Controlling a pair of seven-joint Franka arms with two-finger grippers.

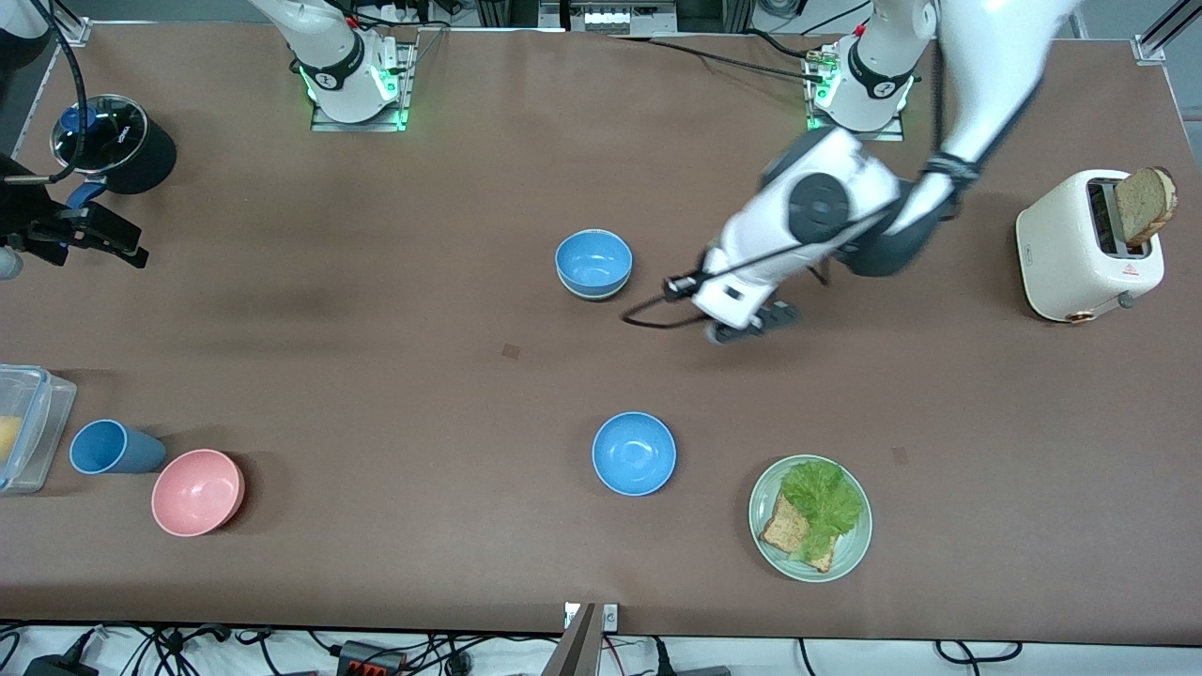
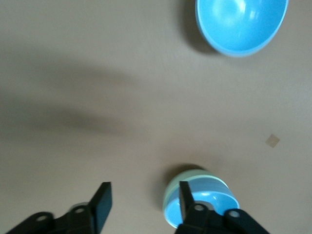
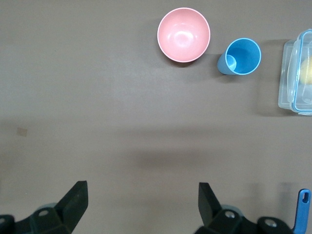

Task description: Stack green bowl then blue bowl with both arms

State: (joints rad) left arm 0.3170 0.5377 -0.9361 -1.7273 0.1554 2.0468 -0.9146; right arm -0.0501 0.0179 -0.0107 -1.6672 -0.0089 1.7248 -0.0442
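A blue bowl (image 1: 593, 261) sits nested inside the green bowl near the table's middle. In the left wrist view the green bowl (image 2: 168, 195) shows as a pale rim around the blue bowl (image 2: 205, 185). A second blue bowl (image 1: 634, 453) stands alone, nearer to the front camera; it also shows in the left wrist view (image 2: 241, 24). My left gripper (image 1: 751, 326) (image 2: 144, 197) is open and empty, well above bare table beside the stack, toward the left arm's end. My right gripper (image 1: 94, 233) (image 3: 143, 195) is open and empty at the right arm's end of the table.
A green plate (image 1: 765, 526) with lettuce and toast lies beside the lone blue bowl. A toaster (image 1: 1080, 249) holds bread at the left arm's end. A pink bowl (image 1: 197, 492), a blue cup (image 1: 113, 447), a clear container (image 1: 38, 413) and a black pot (image 1: 122, 145) stand at the right arm's end.
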